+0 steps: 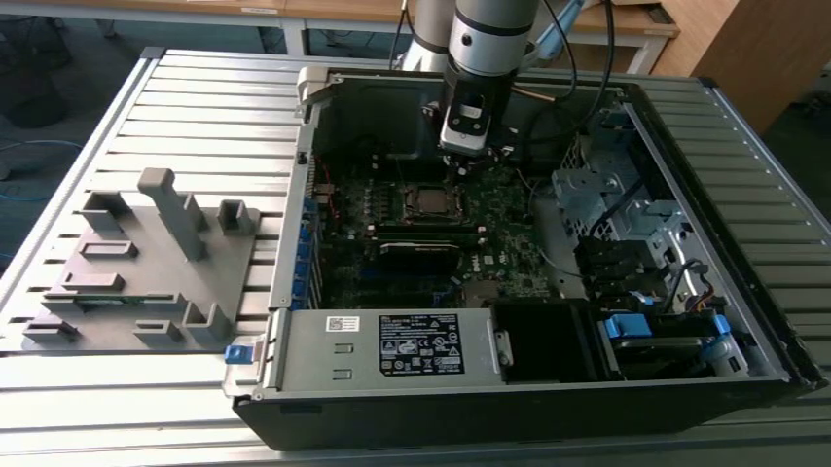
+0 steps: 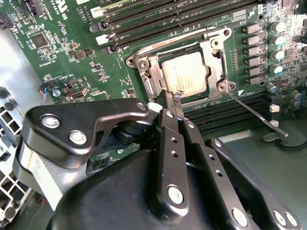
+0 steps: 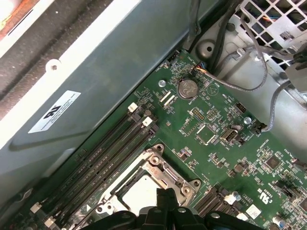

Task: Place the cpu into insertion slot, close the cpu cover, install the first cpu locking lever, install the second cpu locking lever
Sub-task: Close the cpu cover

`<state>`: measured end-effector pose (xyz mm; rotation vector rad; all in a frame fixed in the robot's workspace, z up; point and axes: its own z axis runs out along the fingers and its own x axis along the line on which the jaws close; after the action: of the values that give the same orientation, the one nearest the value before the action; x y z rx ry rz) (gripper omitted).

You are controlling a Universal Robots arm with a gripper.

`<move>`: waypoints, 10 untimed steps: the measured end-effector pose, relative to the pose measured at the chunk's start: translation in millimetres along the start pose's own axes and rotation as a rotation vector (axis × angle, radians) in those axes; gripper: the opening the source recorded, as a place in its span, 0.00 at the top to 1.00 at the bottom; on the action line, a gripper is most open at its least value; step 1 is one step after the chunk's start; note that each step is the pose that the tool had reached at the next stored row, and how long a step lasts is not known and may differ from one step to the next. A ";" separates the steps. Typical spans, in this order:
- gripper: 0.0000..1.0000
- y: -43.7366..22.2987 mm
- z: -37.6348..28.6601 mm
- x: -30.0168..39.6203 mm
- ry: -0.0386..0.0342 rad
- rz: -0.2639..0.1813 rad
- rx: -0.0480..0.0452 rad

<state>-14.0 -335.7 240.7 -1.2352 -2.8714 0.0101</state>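
Note:
The cpu (image 2: 184, 74) lies flat in the insertion slot (image 2: 144, 72), its silver-grey top showing through the window of the cpu cover (image 2: 214, 48), which is folded down over it. A thin metal locking lever (image 2: 254, 114) sticks out loose from one corner of the socket. My gripper (image 2: 174, 101) is shut, its black fingers pressed together with the tips at the socket frame's edge beside the cpu. In the exterior view the gripper (image 1: 464, 161) hangs inside the open computer case just behind the cpu (image 1: 426, 200). In the first wrist view the fingertips (image 3: 165, 195) overlap the socket.
The case wall (image 3: 96, 72) stands close behind the socket. Memory slots (image 2: 158, 19) run alongside it. Grey cables (image 3: 249, 81) and a metal drive cage (image 1: 610, 204) lie at the exterior view's right. A grey fixture plate (image 1: 143, 263) sits on the table at the left.

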 end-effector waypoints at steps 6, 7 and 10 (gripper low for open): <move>0.90 0.0 0.3 0.0 -0.0009 -0.077 0.0008; 0.90 0.0 0.3 0.0 -0.0011 -0.092 0.0010; 0.90 0.0 0.4 0.0 -0.0016 -0.137 0.0016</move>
<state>-14.0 -335.7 240.2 -1.0361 -2.9495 0.0116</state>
